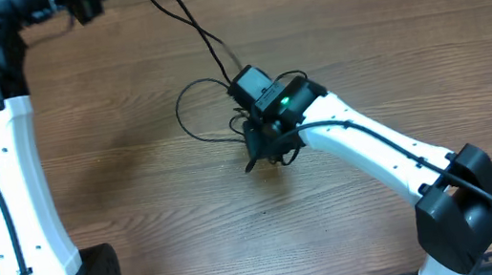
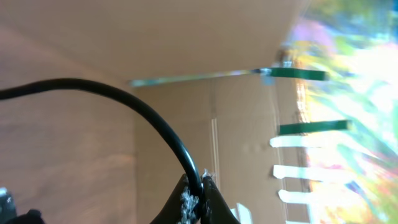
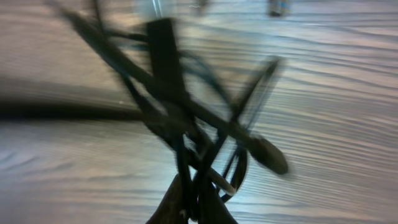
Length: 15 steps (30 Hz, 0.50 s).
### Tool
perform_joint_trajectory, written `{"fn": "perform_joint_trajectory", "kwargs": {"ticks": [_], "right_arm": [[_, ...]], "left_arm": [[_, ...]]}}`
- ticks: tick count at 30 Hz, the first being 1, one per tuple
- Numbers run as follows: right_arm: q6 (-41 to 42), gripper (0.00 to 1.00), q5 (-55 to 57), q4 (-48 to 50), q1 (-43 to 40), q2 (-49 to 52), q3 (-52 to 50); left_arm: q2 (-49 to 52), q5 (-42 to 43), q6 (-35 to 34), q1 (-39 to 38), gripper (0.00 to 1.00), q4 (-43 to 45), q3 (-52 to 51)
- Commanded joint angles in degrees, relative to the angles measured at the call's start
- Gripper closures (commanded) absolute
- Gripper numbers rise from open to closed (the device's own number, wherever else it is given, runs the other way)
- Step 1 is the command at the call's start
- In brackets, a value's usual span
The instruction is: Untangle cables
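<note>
L jaws clamped on blk cable (image 2: pixel 124 93) — arcs up-left, cardboard (image 2: pixel 217 56) bkgd

Soft even light (wrist views motion-blurred)

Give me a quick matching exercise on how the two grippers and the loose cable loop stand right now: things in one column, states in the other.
Things:
1. left gripper
2. right gripper
3. loose cable loop

States:
A. shut on the tangled bunch at mid-table
B. lying on the table, beside the tangle
C. shut on one single cord

Pairs: 1-C, 2-A, 3-B.
</note>
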Motion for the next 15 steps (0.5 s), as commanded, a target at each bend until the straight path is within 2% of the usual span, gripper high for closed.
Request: {"fn": "perform_joint_trajectory", "kwargs": {"ticks": [1, 8, 15], "right_arm": [[1.2, 0.96, 3.2, -1.2, -4.4, 0.5, -0.5], [1.2, 0.96, 3.3, -3.5, -9.0, 0.5, -0.5], [1.2, 0.96, 2.5, -4.0, -11.5, 0.5, -0.5]], "left_arm": [[-2.8, 6.8, -12.0, 3.3, 0.96, 9.0, 0.8], [-5.0, 7.0, -23.9, 8.5, 0.96, 24.6, 0.8], [-5.9, 9.1, -23.0, 14.0, 0.96, 26.5, 0.8]]}}
